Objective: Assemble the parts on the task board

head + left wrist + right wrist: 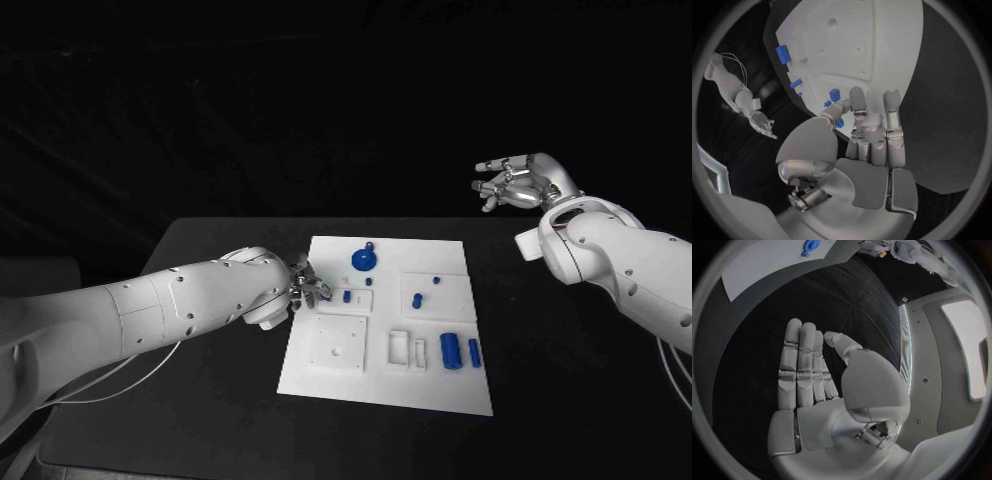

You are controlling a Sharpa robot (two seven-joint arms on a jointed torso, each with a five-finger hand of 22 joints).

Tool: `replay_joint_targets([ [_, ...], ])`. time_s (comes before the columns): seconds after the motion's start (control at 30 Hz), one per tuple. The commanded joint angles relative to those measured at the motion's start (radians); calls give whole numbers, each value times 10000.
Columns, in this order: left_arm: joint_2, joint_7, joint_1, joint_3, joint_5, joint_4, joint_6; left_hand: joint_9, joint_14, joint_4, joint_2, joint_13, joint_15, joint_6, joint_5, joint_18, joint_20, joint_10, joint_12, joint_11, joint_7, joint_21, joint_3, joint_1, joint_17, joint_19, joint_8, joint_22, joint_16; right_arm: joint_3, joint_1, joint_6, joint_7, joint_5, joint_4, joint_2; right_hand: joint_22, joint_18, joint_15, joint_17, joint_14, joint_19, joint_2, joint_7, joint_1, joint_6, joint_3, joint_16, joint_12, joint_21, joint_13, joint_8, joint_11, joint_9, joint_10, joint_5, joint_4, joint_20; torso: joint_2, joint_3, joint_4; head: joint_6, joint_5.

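Observation:
The white task board (387, 385) lies mid-table. On it are a round blue part (364, 259), small blue parts (417, 299) and two blue cylinders (450, 349). My left hand (306, 288) hovers at the board's left edge, fingers curled down over the board (873, 45). Its thumb (834, 111) partly covers a small blue part (839, 123); I cannot tell whether they touch. Something may sit between its fingers. My right hand (516, 182) is raised at the back right, well off the board, flat and holding nothing (811, 375).
Bare black table (216, 400) surrounds the board. The board has square recesses (340, 344) and slots (407, 349) near its front. The board's far corner (761, 267) and the round blue part (811, 247) lie beyond my right hand's fingertips.

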Motion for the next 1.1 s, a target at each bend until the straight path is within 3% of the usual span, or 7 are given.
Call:
replay_joint_targets([
  [0.03, 41, -75, -20, -4, -122, -12, 129, 10, 18, -554, 64, -8, -54, 1145, 10, 88, 33, 437, 56, -99, -898, 68, 605, 30, -6, -21, 38, 173, 1, 5, -12, 148, 57, 1, 33, 6, -14, -21, 23, 9, 43, -69, 35, 4, 17, 54, 9, -44, 64, 28, -7, -15, 14, 8, -73, 2, -68, -8, 0, 6, -7, -14, -10],
  [0.4, 98, -112, -21, 0, -181, -97, 237, 16, 21, -552, 58, -2, -57, 1144, 13, 89, 31, 437, 74, -100, -901, 74, 603, 36, 4, -15, 38, 174, 16, 5, -26, 172, 25, -6, 74, 21, -19, -15, 20, 23, 63, -84, 49, 4, -20, 62, 21, -44, 87, 107, -12, -16, 10, 8, -58, 7, -93, -10, 10, 16, 4, -35, -36],
  [0.67, 227, -305, -19, 11, -226, -327, 947, 24, 15, -577, 38, -8, -52, 1143, 23, 86, 33, 435, 72, -101, -898, 79, 609, 73, 12, -27, 36, 176, 38, 5, -40, 228, -16, -17, 83, 41, -34, -15, 20, 33, 63, -112, 50, 4, -30, 60, 23, -48, 95, 149, -15, -15, 11, 8, -65, 6, -120, -8, 0, 18, -28, -71, -37],
  [1.1, 295, -560, -15, 18, -233, -379, 1454, 30, 11, -593, 46, -14, -48, 1140, 29, 83, 35, 436, 63, -101, -896, 85, 613, 78, 0, -37, 35, 178, 37, 5, -55, 413, -126, -143, 133, 7, -58, -18, 34, 22, 26, -173, 57, 10, -40, 41, 52, -83, 72, 185, -40, -16, 22, 8, -97, 17, -152, 3, -4, 5, 1, -97, -92],
])
